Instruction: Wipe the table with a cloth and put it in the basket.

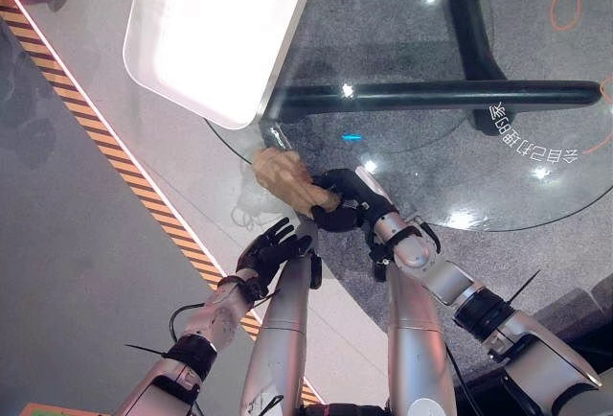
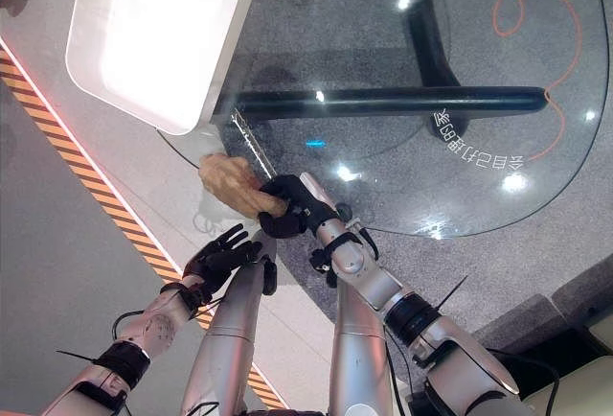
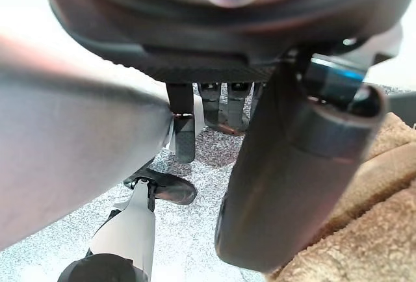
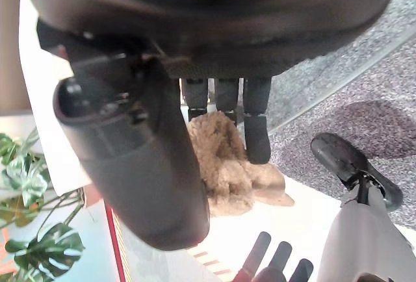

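My right hand pinches the tan cloth at the glass counter's near edge, center frame. My left hand, fingers spread, hangs below it at lower left.

One tan cloth, one glass table, one white basket, two dark hands.

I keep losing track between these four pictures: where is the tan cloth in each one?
Left eye view: cloth at the glass table's near edge, in the right hand.
Right eye view: cloth, same spot.
Left wrist view: lower right corner.
Right wrist view: centre, past the fingers.
Shared landmark: the white basket.
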